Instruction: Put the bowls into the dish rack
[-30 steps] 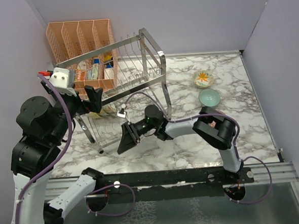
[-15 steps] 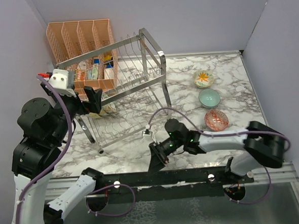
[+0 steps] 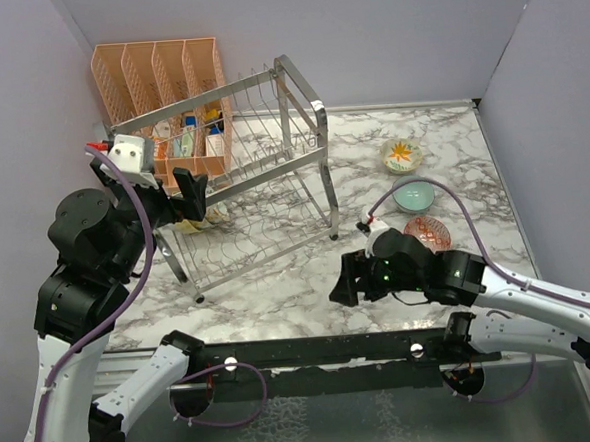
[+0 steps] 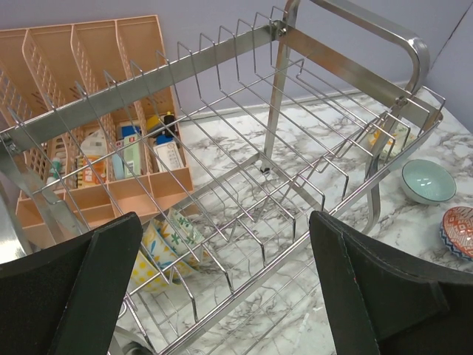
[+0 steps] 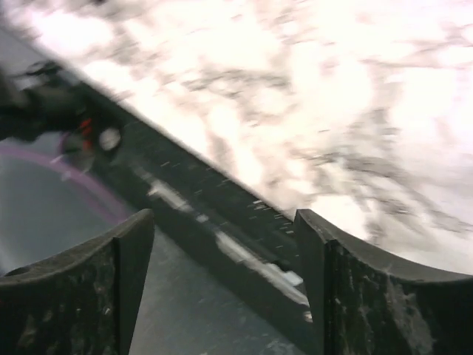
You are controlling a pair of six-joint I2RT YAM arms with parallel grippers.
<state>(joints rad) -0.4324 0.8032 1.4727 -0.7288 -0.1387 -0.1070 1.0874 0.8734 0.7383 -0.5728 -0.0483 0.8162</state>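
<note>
Grey-veined white marble table [image 3: 279, 287] enclosed by plain lavender walls [image 3: 384, 35]. The chrome dish rack [image 3: 271, 162] stands at ten o'clock, with two patterned bowls [image 4: 151, 255] in its lower tier. Three loose bowls [image 3: 413, 191] sit at two o'clock. The left gripper [image 3: 191, 192], at nine o'clock, and the right gripper [image 3: 344, 281], at six o'clock, both gape wide and empty.

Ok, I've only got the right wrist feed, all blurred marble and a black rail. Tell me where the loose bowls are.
Observer: Right of the dish rack: orange-flower bowl farthest, teal bowl in the middle, red-orange bowl nearest.
Operator: Report what's already racked.
Observer: Patterned bowls, seemingly two, sit in the lower tier near its left end.
Operator: Give me the left tool.
Observer: Left tool is open and empty, above the rack.
</note>
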